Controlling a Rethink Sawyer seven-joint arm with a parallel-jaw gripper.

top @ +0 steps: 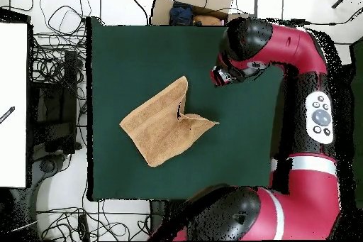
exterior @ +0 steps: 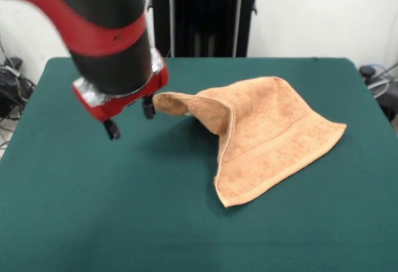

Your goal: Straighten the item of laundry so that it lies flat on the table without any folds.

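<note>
The small peach-orange terry-cloth towel (exterior: 267,138) lay near the middle of the dark green cloth-covered table (exterior: 81,210), not yet flat — one corner was folded over and stood up in a peak pointing at the arm. The red and black gripper (exterior: 130,118) hung well above the table, some way from that raised corner, with its two fingers apart and nothing between them. The unfolding step seemed under way — the next move would likely call for pinching the lifted corner and drawing it outward until the fold opened.

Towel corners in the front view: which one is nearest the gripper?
The raised, curled-over corner of the towel, pointing at the gripper; the other corners lie flat, farther away.
</note>
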